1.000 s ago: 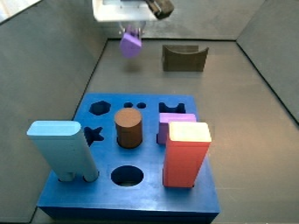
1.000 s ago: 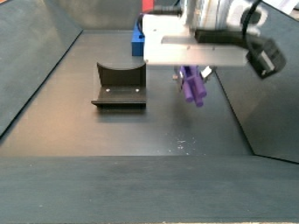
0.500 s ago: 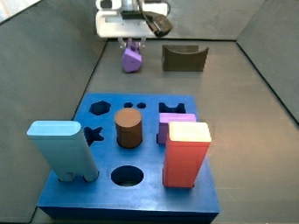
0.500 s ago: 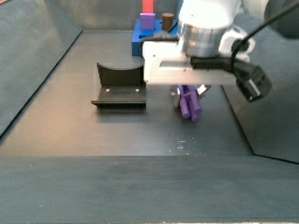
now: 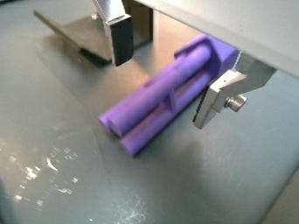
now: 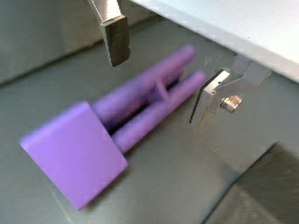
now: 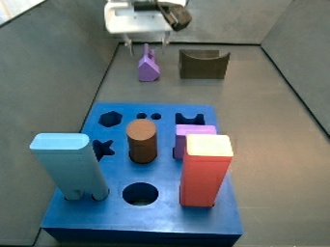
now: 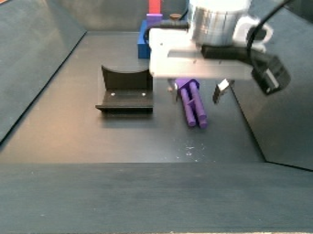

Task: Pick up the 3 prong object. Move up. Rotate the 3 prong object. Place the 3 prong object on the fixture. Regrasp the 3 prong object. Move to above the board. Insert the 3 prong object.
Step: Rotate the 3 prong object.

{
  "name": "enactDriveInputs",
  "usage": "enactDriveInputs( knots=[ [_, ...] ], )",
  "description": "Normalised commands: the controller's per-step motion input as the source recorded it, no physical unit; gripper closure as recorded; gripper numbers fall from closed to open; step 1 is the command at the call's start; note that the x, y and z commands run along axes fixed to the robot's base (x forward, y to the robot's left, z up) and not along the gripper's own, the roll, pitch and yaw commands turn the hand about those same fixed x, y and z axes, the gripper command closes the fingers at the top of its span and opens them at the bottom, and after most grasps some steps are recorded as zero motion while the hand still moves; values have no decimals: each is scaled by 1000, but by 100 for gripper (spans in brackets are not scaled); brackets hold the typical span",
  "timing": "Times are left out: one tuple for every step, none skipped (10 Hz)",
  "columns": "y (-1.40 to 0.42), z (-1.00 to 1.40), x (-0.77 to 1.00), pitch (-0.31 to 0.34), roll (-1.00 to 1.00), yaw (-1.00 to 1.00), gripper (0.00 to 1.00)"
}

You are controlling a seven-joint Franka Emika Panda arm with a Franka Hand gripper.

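Nearest in a side view, note the board (image 7: 165,174), with a red block (image 7: 206,172) and others standing in its holes. Beyond it, find the 3 prong object (image 7: 149,66) down on the dark floor, lying on its side in a side view (image 8: 191,102) and just beside the fixture (image 8: 124,90), not in its notch. Directly above, see the gripper (image 5: 167,74) spread wide, with the fingers (image 5: 121,42) flanking the purple peg and clear of it in both wrist views. Compare a second ago: carried in the air, pinched; now let go and resting on the floor. Probably means a placement that missed the fixture, so expect a fresh grasp before any regrasp, move above the board or insertion. Farthest back, clear of the rear wall, spot the fixture (image 7: 203,64), its notch empty.
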Motion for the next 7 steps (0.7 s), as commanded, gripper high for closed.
enactDriveInputs(
  knots=[
    [-3,1000,-11,65,-34,9,0],
    [-4,1000,-14,65,-39,10,0],
    [-8,1000,-23,54,-44,11,0],
    [-10,951,-26,46,-49,12,0],
    [-9,740,-23,43,-56,13,0],
    [-9,632,-21,44,-61,13,0],
    [0,0,0,0,0,1000,0]
  ],
)
